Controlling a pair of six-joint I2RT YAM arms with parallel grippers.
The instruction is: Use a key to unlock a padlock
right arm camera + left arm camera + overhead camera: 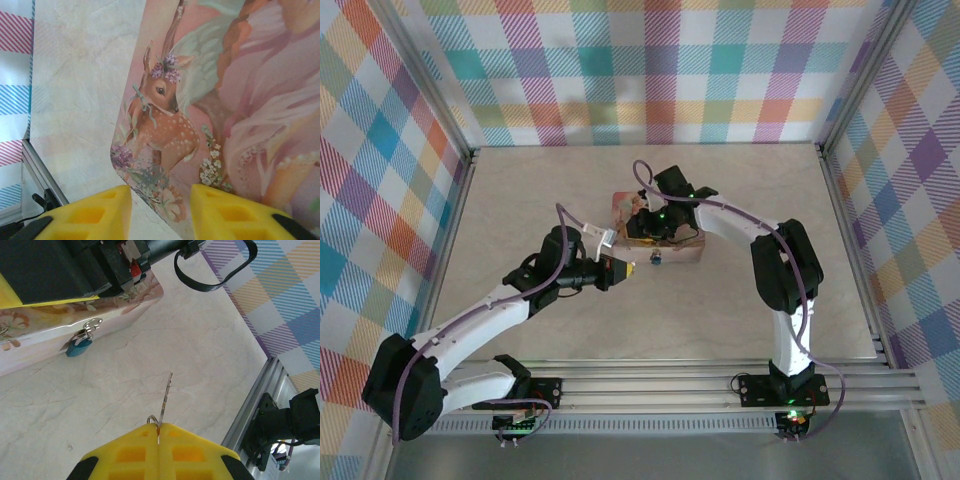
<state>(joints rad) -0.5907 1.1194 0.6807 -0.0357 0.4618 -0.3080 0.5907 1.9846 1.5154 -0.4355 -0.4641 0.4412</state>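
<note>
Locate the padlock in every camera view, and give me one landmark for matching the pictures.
Top external: the padlock is a small speck near the centre, at the near side of the pink tin.
Left wrist: the padlock hangs upper left from the clasp on the tin's side, beyond the key.
Right wrist: the tin's deer-printed lid lies below the camera.
Shared landmark: the pink tin.
</note>
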